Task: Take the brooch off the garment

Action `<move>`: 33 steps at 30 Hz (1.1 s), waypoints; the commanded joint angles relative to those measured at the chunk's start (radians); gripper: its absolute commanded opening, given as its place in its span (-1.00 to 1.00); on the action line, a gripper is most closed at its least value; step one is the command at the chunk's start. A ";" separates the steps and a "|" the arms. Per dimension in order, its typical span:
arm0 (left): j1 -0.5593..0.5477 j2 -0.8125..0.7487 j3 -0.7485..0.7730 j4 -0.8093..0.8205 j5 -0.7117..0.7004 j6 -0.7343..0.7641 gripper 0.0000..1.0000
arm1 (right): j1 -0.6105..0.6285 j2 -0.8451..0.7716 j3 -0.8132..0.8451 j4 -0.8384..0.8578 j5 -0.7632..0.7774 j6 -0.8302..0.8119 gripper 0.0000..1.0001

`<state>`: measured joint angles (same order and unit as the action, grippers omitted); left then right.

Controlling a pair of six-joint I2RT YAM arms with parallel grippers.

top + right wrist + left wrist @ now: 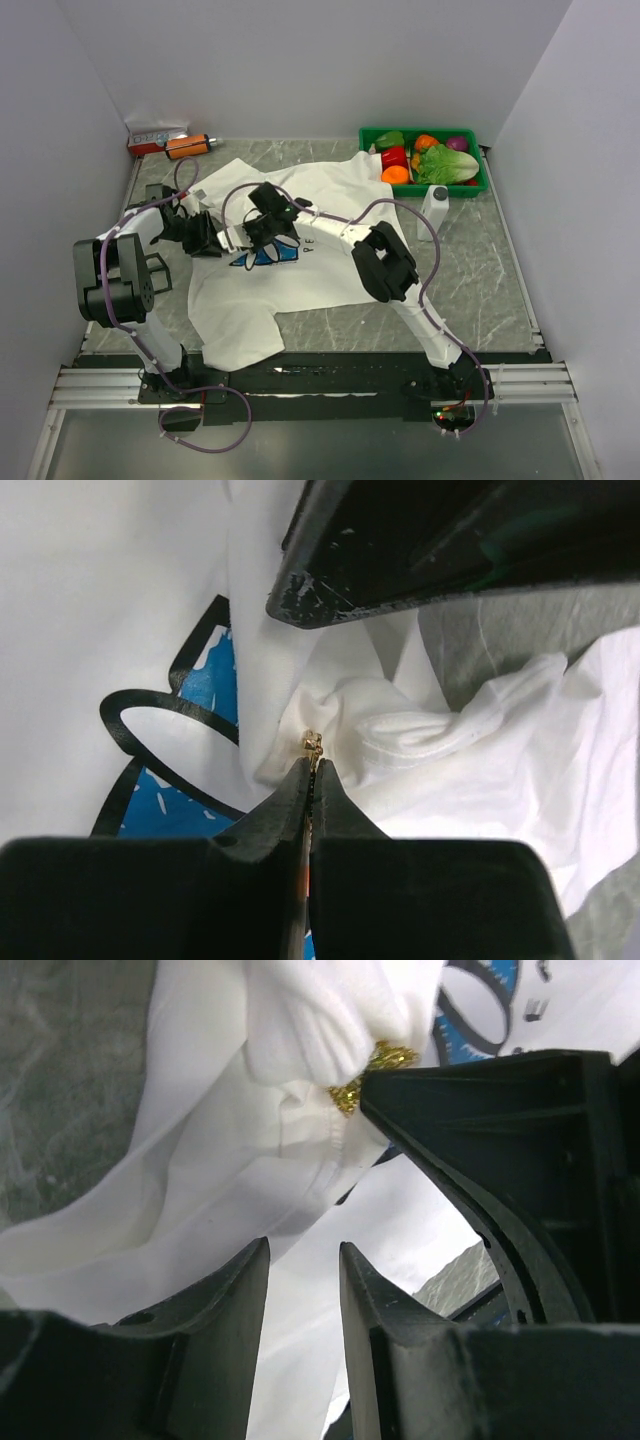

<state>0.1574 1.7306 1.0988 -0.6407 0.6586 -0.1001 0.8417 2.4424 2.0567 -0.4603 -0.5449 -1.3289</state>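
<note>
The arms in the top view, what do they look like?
Both arms are white with black joints and black two-finger grippers, left gripper and right gripper. A purple-grey cable loops along each. The finger tips taper to narrow wedges; the left arm carries a bulky black motor housing.

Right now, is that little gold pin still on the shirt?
Still on: the brooch sits in bunched white shirt, the right gripper pinching it.

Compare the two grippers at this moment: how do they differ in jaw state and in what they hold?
The right gripper has its jaws pressed together, pinching the gold brooch at the tips; the left gripper has a gap between its fingers, with nothing held in it. The right gripper touches metal; the left gripper holds nothing. Both are black.
</note>
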 commanded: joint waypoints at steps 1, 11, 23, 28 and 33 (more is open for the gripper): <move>-0.004 -0.054 0.042 0.073 0.088 0.068 -0.19 | -0.049 -0.083 0.054 0.012 -0.046 0.302 -1.00; -0.048 -0.124 0.047 0.184 0.153 0.128 -0.12 | -0.125 -0.177 0.005 0.107 -0.227 0.969 -1.00; -0.122 -0.102 -0.019 0.369 0.230 0.030 -0.09 | -0.188 -0.192 -0.119 0.279 -0.348 1.390 -1.00; -0.122 -0.046 -0.002 0.369 0.231 0.034 -0.20 | -0.205 -0.166 -0.106 0.313 -0.356 1.458 -1.00; -0.122 0.001 0.021 0.386 0.315 0.011 -0.28 | -0.217 -0.146 -0.076 0.316 -0.363 1.484 -1.00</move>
<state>0.0341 1.7000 1.0836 -0.2996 0.8787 -0.0643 0.6392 2.2925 1.9331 -0.1982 -0.8669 0.0948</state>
